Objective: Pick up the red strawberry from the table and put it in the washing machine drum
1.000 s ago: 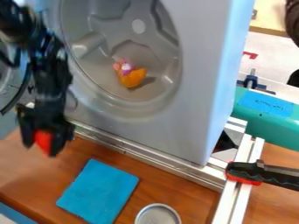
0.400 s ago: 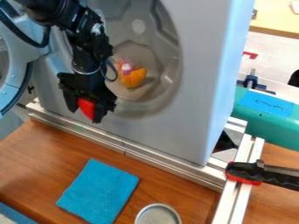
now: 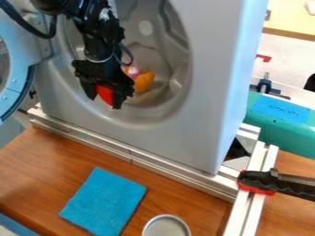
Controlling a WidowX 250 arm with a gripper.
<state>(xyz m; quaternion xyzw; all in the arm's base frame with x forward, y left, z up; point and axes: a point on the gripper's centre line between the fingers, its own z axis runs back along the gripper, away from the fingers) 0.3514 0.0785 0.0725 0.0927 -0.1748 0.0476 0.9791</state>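
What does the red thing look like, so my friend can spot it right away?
Find the big grey washer, then its round hole. A black claw hangs in front of the hole, pinching the red thing. Only part of it shows, bright red, while the toy in the hole is mostly orange.

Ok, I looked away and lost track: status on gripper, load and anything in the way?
Gripper shut on red object, in front of grey drum. Orange and pink toy inside drum, behind gripper, possibly in the way. Blue cloth on table.
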